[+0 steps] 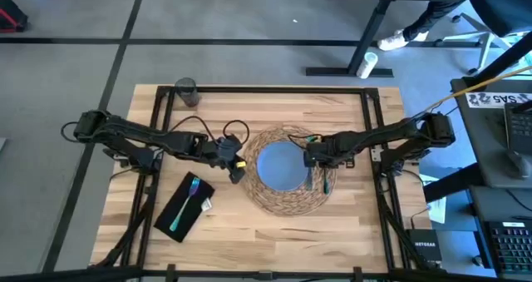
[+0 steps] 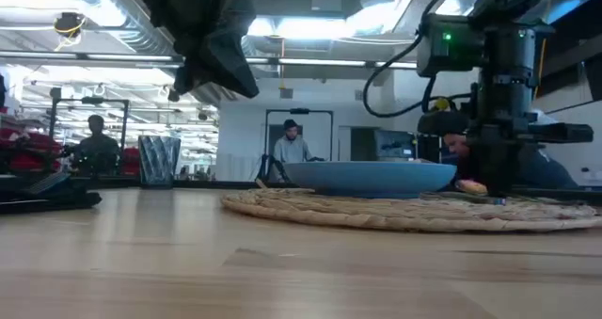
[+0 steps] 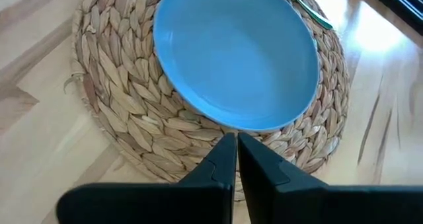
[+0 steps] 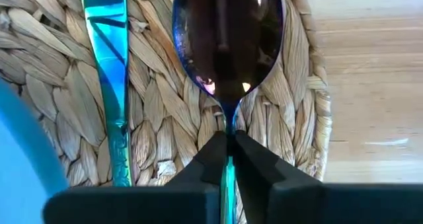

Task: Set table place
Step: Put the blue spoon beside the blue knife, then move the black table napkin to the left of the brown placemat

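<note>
The plate (image 1: pixel 278 165) sits on the placemat (image 1: pixel 264 197). Left of the placemat lies the napkin (image 1: pixel 177 217), the fork (image 1: pixel 184 203) on it.
</note>
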Robot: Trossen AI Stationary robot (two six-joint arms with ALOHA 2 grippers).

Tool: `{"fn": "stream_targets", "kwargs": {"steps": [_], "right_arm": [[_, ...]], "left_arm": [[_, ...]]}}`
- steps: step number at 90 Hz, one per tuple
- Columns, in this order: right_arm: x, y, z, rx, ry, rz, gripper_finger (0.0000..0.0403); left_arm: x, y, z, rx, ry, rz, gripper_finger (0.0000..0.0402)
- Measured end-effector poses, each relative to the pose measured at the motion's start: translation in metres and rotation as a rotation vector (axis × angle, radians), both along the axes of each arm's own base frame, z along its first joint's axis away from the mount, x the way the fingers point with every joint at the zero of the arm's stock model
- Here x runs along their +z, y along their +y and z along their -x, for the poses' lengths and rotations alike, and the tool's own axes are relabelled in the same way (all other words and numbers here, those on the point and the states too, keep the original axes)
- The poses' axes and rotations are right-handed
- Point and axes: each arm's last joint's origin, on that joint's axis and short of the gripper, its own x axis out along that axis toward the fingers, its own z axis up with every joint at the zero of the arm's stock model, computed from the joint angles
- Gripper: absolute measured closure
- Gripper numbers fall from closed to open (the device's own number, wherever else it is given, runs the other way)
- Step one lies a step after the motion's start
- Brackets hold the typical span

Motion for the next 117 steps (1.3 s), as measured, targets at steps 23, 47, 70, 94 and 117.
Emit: {"fn": "stream_targets", "kwargs": {"steps": [23,47,70,94,117], "right_arm": [[0.0,0.001,0.0,0.002,0.0,-0.007,0.0333],[0.009,0.001,0.002,0.012,-0.048,-0.003,0.0311],[0.03,0.0,0.012,0.024,-0.121,0.025,0.031],[0.058,0.004,0.001,0.258,-0.418,0.129,0.0312],[0.075,0.028,-0.012,0.461,-0.644,0.2,0.0352]], "left_arm": [[0.0,0.0,0.0,0.002,0.0,-0.005,0.0402],[0.0,0.0,0.0,0.013,-0.001,-0.011,0.0402],[0.0,0.006,0.0,0.032,-0.001,-0.02,0.0402],[0.0,0.015,0.0,0.049,0.012,-0.066,0.0402],[-0.002,0.002,0.021,0.04,0.158,-0.015,0.0402]]}}
